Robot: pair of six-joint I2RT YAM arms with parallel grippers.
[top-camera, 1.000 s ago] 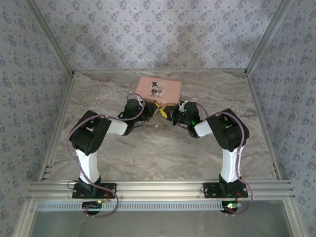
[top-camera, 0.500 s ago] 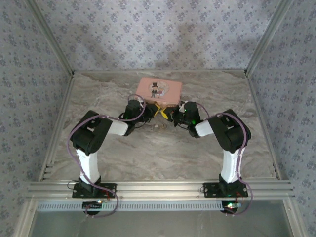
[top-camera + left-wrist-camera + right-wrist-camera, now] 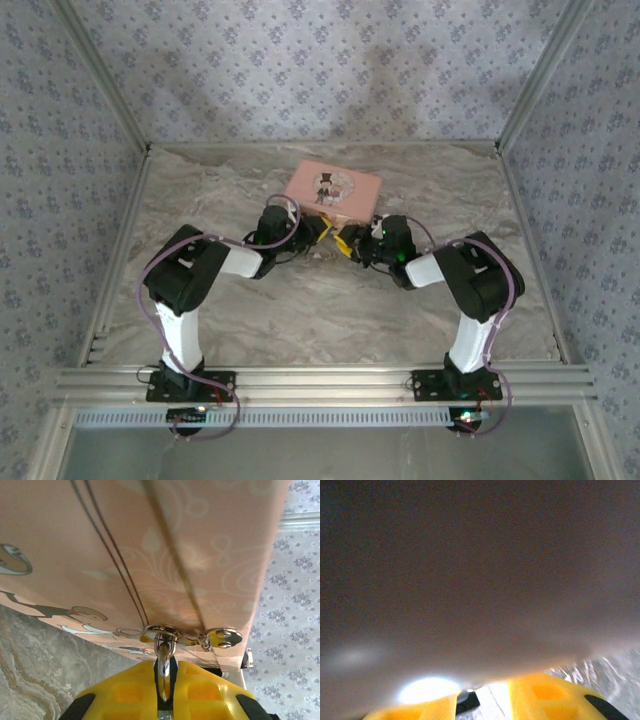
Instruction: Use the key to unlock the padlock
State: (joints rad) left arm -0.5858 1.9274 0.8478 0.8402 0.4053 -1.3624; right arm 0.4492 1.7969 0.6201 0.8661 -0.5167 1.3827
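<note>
My left gripper is pinched almost shut on a thin chrome piece. The piece runs up into the chrome hasp on the near side of the pink rectangular tin with a cartoon couple. The tin sits by the middle of the far edge of the marbled table. I cannot tell whether that piece is the key or a shackle. The small dark-blue padlock is too small to pick out, but I judge it hangs at that hasp. My right gripper stands narrowly parted, its yellow fingers holding nothing I can make out. The tin looks light and unanchored, so a pull or twist from my left could drag it, and my parted right might miss the lock.
</note>
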